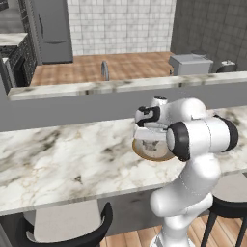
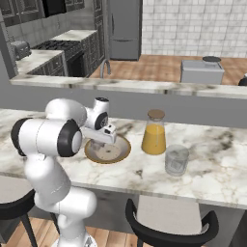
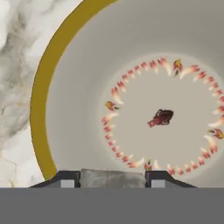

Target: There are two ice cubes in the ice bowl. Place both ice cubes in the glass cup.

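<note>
The ice bowl [image 3: 48, 83] has a golden-brown rim and a pale grey inside with a ring of red petal marks. It sits on the marble counter in front of the arm [image 2: 120, 152], partly behind the elbow in the left base view [image 1: 144, 155]. My gripper [image 3: 112, 179] reaches down into the bowl [image 2: 100, 143]. Its two dark fingertips [image 3: 68, 180] are shut on a pale grey ice cube [image 3: 112, 177] that fills the gap between them. The glass cup [image 2: 176, 160] stands upright on the counter, right of the bowl.
An orange juice carafe [image 2: 154, 134] with a cork lid stands between the bowl and the cup. A raised marble ledge [image 2: 144, 86] runs behind the counter. Dark stools [image 2: 169, 231] stand at the counter's near edge.
</note>
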